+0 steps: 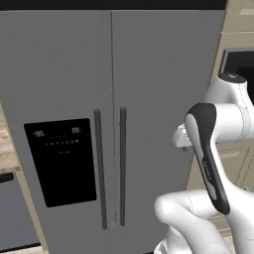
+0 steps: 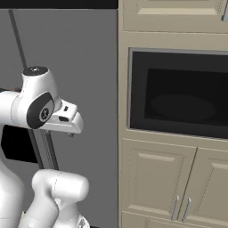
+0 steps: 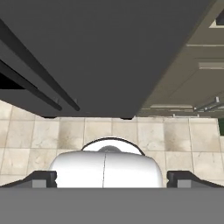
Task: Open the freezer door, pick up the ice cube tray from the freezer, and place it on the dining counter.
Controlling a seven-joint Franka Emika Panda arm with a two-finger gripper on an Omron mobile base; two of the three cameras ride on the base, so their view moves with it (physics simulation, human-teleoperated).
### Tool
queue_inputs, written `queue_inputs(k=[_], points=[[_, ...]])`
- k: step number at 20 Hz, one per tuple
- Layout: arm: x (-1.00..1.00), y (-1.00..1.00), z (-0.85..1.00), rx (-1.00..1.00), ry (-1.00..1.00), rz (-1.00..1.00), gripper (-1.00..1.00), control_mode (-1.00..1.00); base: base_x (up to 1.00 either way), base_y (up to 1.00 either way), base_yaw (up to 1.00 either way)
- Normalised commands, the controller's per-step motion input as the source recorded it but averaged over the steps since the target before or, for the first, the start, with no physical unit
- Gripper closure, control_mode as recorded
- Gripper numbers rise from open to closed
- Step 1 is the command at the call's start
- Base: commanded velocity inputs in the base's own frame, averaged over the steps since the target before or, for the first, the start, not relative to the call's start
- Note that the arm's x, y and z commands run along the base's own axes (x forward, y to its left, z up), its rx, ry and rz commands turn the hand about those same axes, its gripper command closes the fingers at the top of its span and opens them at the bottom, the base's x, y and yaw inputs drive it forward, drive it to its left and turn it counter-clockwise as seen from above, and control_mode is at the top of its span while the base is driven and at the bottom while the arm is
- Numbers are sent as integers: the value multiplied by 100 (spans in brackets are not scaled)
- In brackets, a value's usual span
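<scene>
A tall grey refrigerator stands shut, its narrow freezer door (image 1: 64, 124) on the left carrying a black dispenser panel (image 1: 60, 161) and a long dark bar handle (image 1: 100, 168) at its inner edge. The folded white arm holds the gripper (image 3: 112, 178) well short of it, jaws spread wide, aimed down at the tiled floor (image 3: 131, 135). The ice cube tray is presumably behind the closed door. Risk: the twin handle (image 1: 122, 166) just beside could be grabbed instead.

Beige tiled floor (image 3: 144, 133) beyond the fingertips; cream cabinets (image 2: 178, 182) with slim metal handles, built-in black oven (image 2: 180, 93) above, off to the right.
</scene>
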Motion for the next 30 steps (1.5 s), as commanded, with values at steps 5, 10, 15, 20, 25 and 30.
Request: queue_inputs(k=[5, 10, 15, 20, 25, 30], points=[[0, 0, 0, 0, 0, 0, -100, 100, 13, -1, 0], [0, 0, 0, 0, 0, 0, -100, 100, 15, -9, 0], [0, 0, 0, 0, 0, 0, -100, 100, 19, -18, 0], [0, 0, 0, 0, 0, 0, -100, 100, 18, -31, 0], [0, 0, 0, 0, 0, 0, -100, 100, 12, -34, 0], [0, 0, 0, 0, 0, 0, -100, 100, 1, -10, 0]])
